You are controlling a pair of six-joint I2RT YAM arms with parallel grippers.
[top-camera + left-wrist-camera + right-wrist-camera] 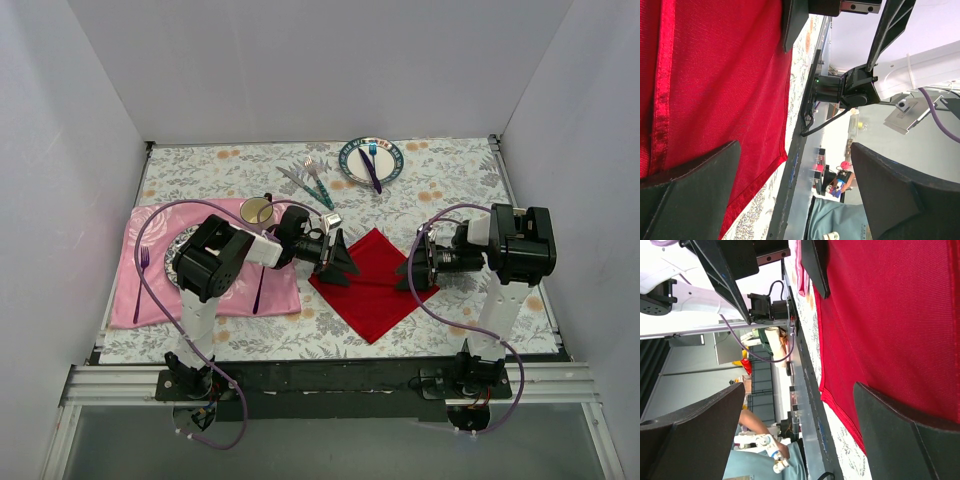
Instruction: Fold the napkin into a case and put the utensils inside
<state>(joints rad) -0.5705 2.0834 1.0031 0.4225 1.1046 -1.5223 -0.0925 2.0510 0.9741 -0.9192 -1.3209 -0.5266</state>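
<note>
The red napkin (372, 283) lies flat as a diamond on the flowered tablecloth, between my two arms. My left gripper (335, 258) stands open at its left corner, jaws wide, nothing between them. My right gripper (415, 265) stands open at its right corner, also empty. In the left wrist view the napkin (720, 80) fills the left side, with one finger (690, 190) over it. The right wrist view has the napkin (890, 315) on the right, under one finger (905, 440). The utensils (312, 182), silver with teal handles, lie at the back centre, apart from both grippers.
A patterned plate (392, 172) at the back holds a blue fork and a purple knife. The pink placemat (150, 290) on the left carries a purple fork (141, 285), a purple spoon (259, 290) and a cup (256, 211). The table's near edge runs close in front of the napkin's front corner.
</note>
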